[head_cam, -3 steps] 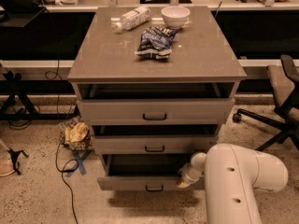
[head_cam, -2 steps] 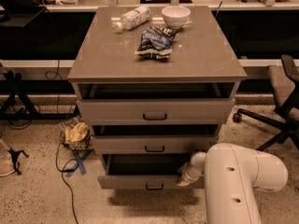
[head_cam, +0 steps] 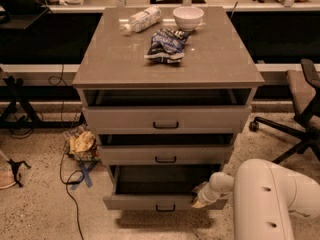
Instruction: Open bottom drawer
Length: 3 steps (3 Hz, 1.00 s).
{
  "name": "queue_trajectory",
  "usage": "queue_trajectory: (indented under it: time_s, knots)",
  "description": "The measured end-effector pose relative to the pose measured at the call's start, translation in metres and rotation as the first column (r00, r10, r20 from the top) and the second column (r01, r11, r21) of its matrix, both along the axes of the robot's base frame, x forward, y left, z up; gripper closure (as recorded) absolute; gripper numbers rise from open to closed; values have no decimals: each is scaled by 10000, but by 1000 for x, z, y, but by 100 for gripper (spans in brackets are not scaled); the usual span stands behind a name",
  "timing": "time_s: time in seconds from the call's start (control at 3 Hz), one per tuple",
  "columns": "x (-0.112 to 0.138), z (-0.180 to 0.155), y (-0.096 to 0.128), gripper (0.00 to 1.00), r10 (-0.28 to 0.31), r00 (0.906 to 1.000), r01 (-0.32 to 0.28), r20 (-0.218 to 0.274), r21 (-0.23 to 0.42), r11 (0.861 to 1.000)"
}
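The bottom drawer (head_cam: 135, 202) is the lowest front of the grey-beige cabinet, with a small black bar handle (head_cam: 165, 208). It stands pulled out, its dark inside showing above the front. My gripper (head_cam: 199, 200) is at the drawer's right end, against the top edge of the front, at the end of my white arm (head_cam: 265, 199), which comes in from the lower right.
The middle drawer (head_cam: 165, 155) and top drawer (head_cam: 166, 119) stand slightly out. On the cabinet top (head_cam: 115, 59) lie a bottle (head_cam: 141, 20), a white bowl (head_cam: 188, 18) and a chip bag (head_cam: 165, 44). An office chair (head_cam: 300, 114) is right; a crumpled bag (head_cam: 82, 144) and cables are left.
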State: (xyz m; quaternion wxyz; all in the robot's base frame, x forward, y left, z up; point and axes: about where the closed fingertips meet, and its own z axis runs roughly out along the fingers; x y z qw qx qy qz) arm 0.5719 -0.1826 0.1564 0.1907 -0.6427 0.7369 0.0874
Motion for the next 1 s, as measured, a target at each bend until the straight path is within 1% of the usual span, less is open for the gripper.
queue_trajectory:
  time_s: [1.0]
  knots:
    - [-3, -3, 3, 11, 27, 10000, -27, -63, 28, 10000]
